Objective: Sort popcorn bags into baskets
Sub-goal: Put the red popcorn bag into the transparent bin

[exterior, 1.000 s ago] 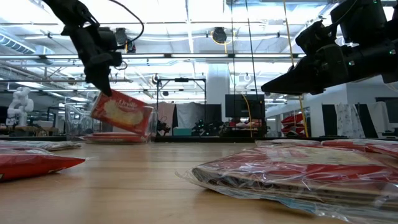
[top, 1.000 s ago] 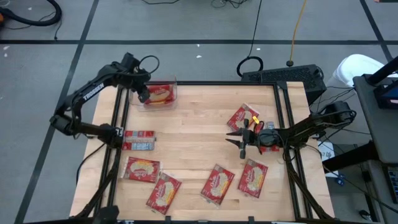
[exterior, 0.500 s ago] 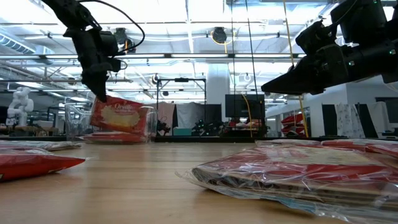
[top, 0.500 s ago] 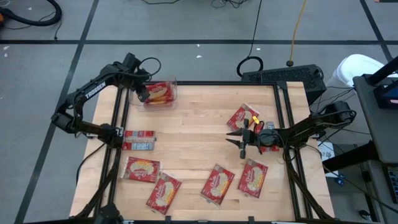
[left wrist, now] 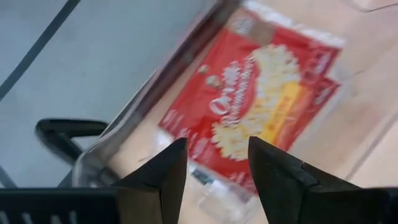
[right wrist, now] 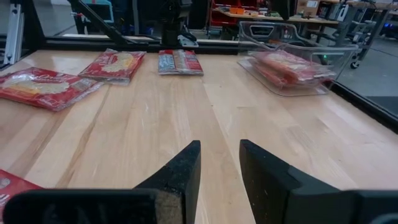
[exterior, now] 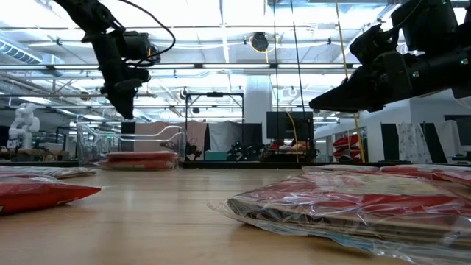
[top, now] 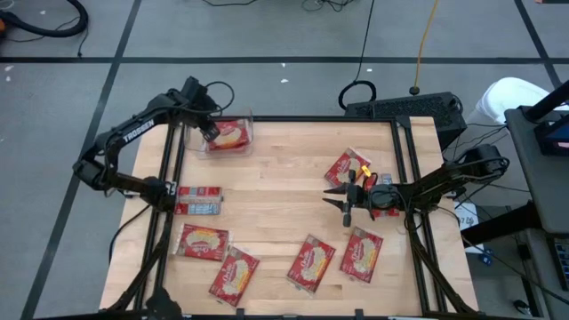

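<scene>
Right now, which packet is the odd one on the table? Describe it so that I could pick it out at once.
Start at the wooden table in the high view and go to its left edge, about halfway down, below the clear bin under the left gripper. There lies the striped packet, just above the packet in the near-left corner. Unlike most of the other loose packets, it shows red and grey-blue bands, not a popcorn picture.

We see a wooden counter (top: 276, 178). On it lie a clear bin (top: 228, 135) at the far left corner, a grey-blue bag (top: 198, 200) by the left edge, four red bags (top: 308, 263) along the near edge, and two (top: 346, 166) toward the right.
</scene>
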Controlling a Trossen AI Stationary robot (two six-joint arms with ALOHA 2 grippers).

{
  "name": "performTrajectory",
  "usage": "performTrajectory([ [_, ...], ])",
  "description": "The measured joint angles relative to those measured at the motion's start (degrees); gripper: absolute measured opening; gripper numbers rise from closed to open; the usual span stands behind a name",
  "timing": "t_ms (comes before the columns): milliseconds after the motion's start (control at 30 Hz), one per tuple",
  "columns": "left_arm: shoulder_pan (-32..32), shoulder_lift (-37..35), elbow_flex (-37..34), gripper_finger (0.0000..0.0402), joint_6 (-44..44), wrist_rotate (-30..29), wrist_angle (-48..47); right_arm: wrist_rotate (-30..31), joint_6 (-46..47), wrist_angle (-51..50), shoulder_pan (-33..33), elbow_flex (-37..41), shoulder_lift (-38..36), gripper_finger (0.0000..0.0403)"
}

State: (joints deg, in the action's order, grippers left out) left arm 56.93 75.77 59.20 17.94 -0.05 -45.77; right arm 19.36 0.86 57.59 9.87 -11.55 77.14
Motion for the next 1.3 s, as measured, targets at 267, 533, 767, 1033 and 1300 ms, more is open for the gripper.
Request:
performTrajectory([
  [267, -10.05, 0.00, 0.00, 0.0130, -7.77, 0.23, 0.26, 7.74, 7.38, -1.96, 0.00, 0.00, 0.00, 0.0106],
  [533, -24.21, -2.52, -4.11, 0.0094, -13.11, 1.26, 11.87, 10.81, 9.23, -17.23, -0.02, -4.22, 0.00, 0.0111],
  [767, -38.63, -7.16, -10.11, 0.0093, -17.65, -4.13, 28.47, 12.42, 12.90, -56.33, 0.00, -20.32, 0.02, 0.0140],
  [1033, -50.34, -6.18, -17.99, 0.0093, -19.02, -6.66, 51.32, 16.68, 32.14, -79.49, -2.35, -27.53, 0.00, 0.0154],
  [1300, -57.16, -5.05, -24.57, 0.0093, -19.84, -6.67, 65.56, 8.93, 45.33, -72.70, -7.73, -21.30, 0.01, 0.0144],
])
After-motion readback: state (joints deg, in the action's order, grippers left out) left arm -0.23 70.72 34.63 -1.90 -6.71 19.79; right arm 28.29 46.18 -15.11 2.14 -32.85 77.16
